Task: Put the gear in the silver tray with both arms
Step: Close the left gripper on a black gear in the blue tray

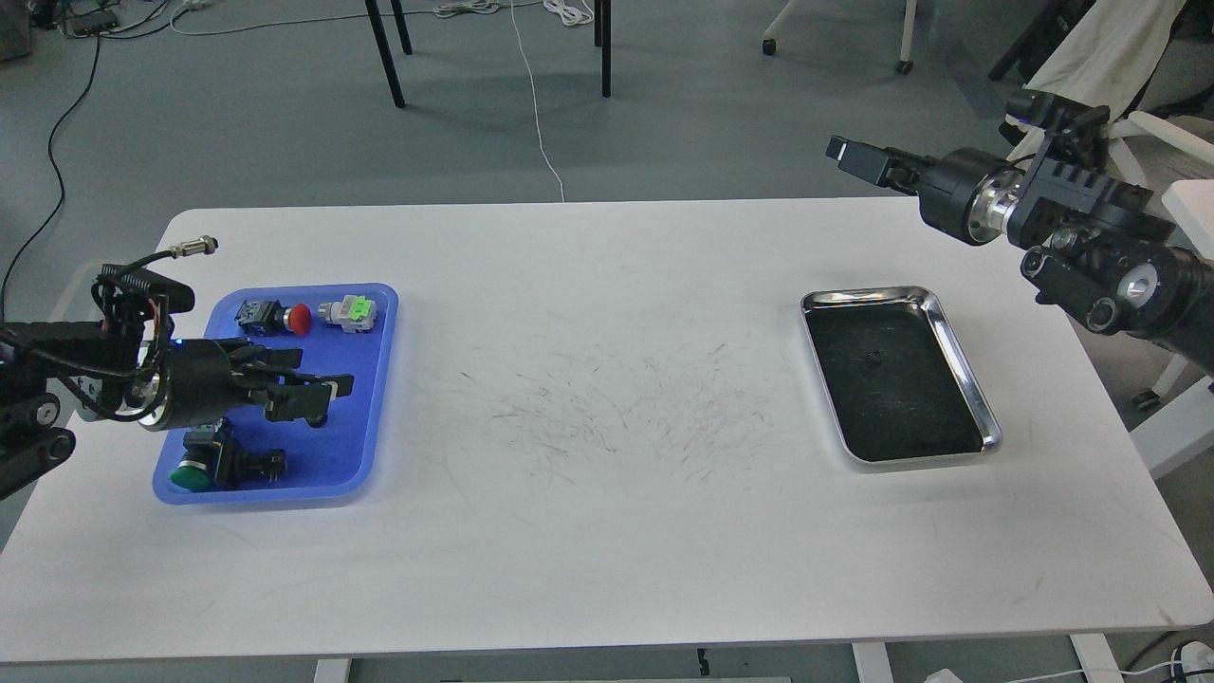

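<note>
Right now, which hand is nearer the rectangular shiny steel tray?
Right. The right hand hangs above the table's far edge, beyond the rectangular shiny steel tray; the left hand is across the table, over the blue plastic tray.

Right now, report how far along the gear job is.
Done: nothing yet; the silver tray is empty. In hand: the left gripper is low over the blue tray, around the black gear's spot; grasp unclear. Left: handover and drop; the right gripper waits raised behind the tray.

Single head view, set high, facing forward and down over the whole white worktop (607,531); grey floor visible beyond its far edge.
</note>
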`<action>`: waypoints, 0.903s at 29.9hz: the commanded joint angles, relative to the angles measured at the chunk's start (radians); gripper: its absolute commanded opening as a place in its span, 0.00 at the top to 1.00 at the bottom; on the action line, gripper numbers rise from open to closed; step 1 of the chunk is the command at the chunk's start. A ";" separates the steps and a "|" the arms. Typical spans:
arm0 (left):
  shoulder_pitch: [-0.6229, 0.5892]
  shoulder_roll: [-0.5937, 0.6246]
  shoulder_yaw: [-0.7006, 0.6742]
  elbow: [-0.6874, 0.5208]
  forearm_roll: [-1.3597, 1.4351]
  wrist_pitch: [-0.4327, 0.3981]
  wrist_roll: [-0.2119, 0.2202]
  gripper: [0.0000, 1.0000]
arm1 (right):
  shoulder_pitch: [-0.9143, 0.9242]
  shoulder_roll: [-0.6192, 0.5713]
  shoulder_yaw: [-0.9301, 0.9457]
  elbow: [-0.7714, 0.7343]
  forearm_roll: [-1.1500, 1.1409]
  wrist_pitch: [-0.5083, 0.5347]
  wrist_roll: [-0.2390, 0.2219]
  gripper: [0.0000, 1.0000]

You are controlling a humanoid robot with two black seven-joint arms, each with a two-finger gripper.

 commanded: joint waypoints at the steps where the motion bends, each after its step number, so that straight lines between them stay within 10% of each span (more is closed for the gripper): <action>1: 0.009 -0.029 0.003 0.011 0.042 0.021 0.000 0.14 | -0.002 0.003 0.002 0.000 0.000 -0.001 0.000 0.16; 27: -0.070 -0.113 0.108 0.129 0.211 0.062 0.000 0.22 | -0.014 0.004 0.000 0.000 0.000 -0.018 0.000 0.16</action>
